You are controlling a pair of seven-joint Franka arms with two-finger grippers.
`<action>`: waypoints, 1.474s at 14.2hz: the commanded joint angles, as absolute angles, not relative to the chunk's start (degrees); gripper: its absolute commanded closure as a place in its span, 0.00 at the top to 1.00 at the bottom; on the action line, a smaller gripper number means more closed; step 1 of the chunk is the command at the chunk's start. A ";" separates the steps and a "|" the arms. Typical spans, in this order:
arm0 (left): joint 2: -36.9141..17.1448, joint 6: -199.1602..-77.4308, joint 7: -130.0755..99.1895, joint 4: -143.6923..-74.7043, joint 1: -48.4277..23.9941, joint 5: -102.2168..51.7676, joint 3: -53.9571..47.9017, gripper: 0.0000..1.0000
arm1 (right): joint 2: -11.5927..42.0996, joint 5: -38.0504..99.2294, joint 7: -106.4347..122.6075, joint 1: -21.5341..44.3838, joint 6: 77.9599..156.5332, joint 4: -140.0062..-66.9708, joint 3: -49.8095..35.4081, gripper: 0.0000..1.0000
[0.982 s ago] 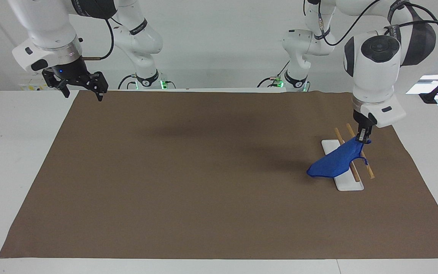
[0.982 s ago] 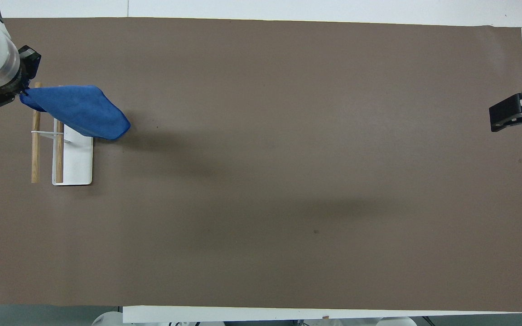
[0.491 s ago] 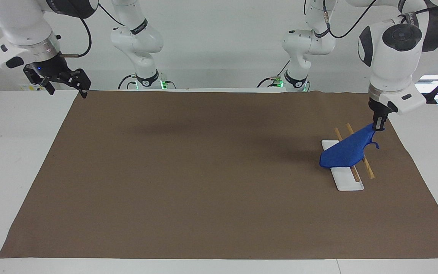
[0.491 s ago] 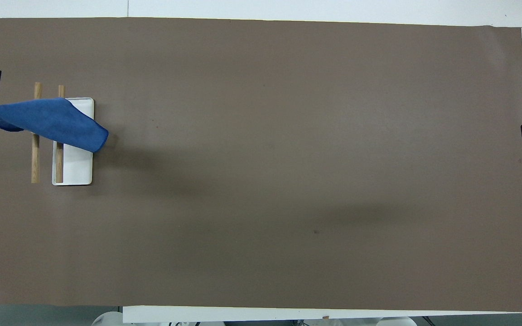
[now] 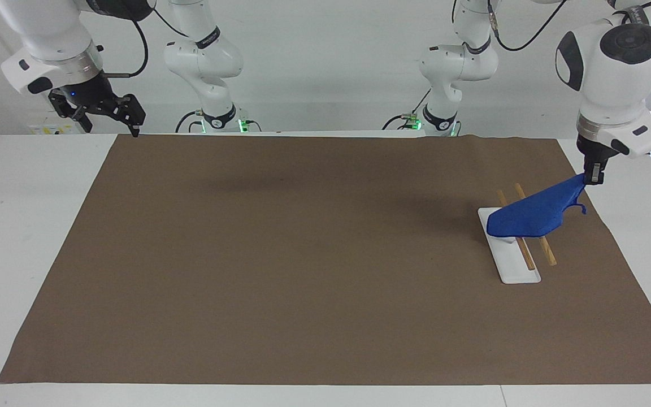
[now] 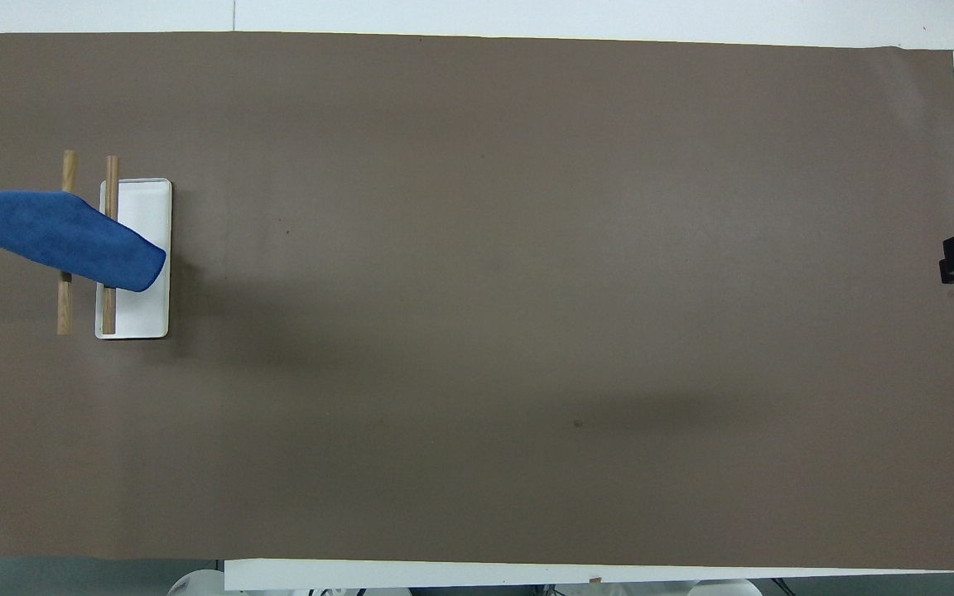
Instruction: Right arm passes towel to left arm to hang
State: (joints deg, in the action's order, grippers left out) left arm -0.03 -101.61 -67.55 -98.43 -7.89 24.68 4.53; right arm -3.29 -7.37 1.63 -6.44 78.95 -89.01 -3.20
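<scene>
**A:** What is the setting?

**B:** A white desk against a plain white wall, most of it covered by a large brown mat. Two white robot arms rise from the edge nearest the robots.

**A:** Where is the towel?

**B:** The towel, small and bright blue, is up in the air at the left arm's end of the desk. The left gripper holds it by one corner, its slim fingers pressed together on the cloth. The rest slopes down across a rack: a white rack base carrying two wooden rails. The lower part of the towel drapes over both rails, its low end over the base.

**A:** And the other arm?

**B:** The right gripper, broad and black with a small blue light, waits with its fingers spread and nothing in them, over the middle of the mat's side edge at the right arm's end, well apart from the towel.

**A:** Which step is this?

**B:** The pass looks finished, and the hanging is in hand. Next, I judge, the left gripper should lower the held corner so cloth falls on both sides of the rails, then let go. If it releases while most of the cloth lies to one side, the towel could slide off.
</scene>
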 commanded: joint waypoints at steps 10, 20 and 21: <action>5.27 -133.13 -64.34 -120.22 0.96 25.75 4.13 0.00 | -3.78 -6.33 4.39 -6.85 80.24 -90.44 -2.64 1.00; 5.89 -147.48 -63.55 -131.57 9.84 29.79 4.13 0.55 | -3.87 -6.24 4.83 -6.51 80.16 -90.70 -2.64 1.00; 5.89 -147.39 -63.20 -131.57 10.10 29.79 4.13 0.98 | -3.87 -6.24 4.83 -6.42 80.16 -90.70 -2.64 1.00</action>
